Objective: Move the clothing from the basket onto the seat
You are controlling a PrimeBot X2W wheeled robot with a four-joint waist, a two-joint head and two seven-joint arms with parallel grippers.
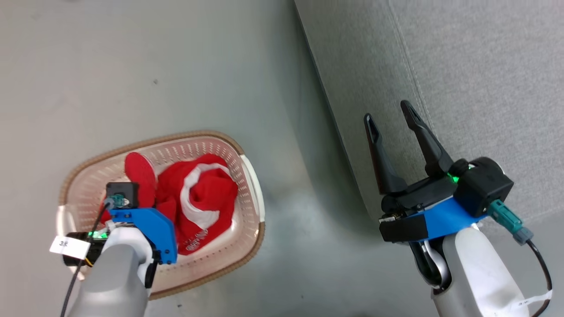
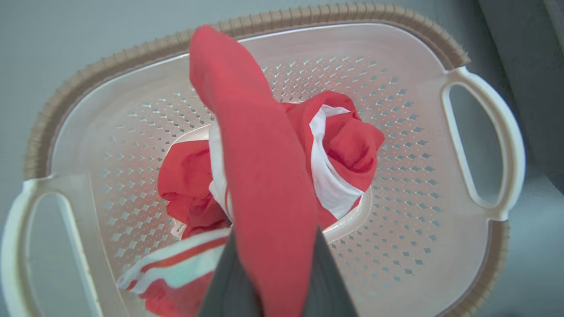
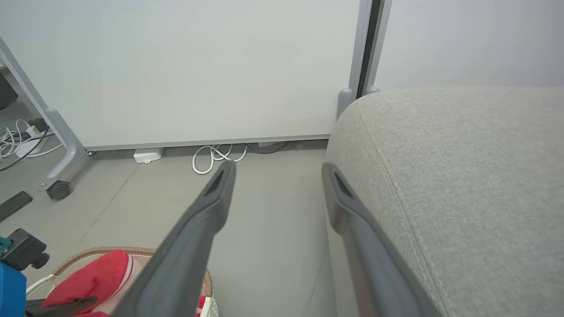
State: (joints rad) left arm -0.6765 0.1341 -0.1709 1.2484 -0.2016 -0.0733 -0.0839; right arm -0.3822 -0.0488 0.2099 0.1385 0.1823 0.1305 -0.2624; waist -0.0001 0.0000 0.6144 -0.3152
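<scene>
1. state of the hands. the left hand (image 2: 273,246) is closed narrow on a fold of the red clothing (image 1: 198,193). in the left wrist view the fold runs up from between the two dark fingers as a long red strip. the right hand (image 1: 387,111) holds nothing, and its fingers are spread wide.

2. location of the load. the clothing is in the basket (image 1: 194,133), bunched at the middle of the perforated bottom. a red flap stands above the heap on the side nearest the left wrist. a white-and-red striped edge lies under the left fingers. it is not clear which of the garments the pinched fold belongs to, because the heap is tangled.

3. governing relation. the basket stands on the floor (image 1: 132,66), and the sofa (image 1: 462,66) lies to the robot's right of it. a strip of bare floor separates the basket's right handle from the sofa's near edge. the long axis of the gripped fold follows the line of the left fingers, pointing away from the wrist. the left hand is the one on the load. the right hand is nearer the sofa, over its near edge, well apart from the basket.

4. arm pose. the left forearm reaches down into the basket from its near rim, fingers pointing into it. the right forearm is raised, fingers pointing forward along the sofa's edge.

5. judgement. the grasp appears made. the next move calls for a lift clear of the rim, then a carry rightward across the floor strip.
</scene>
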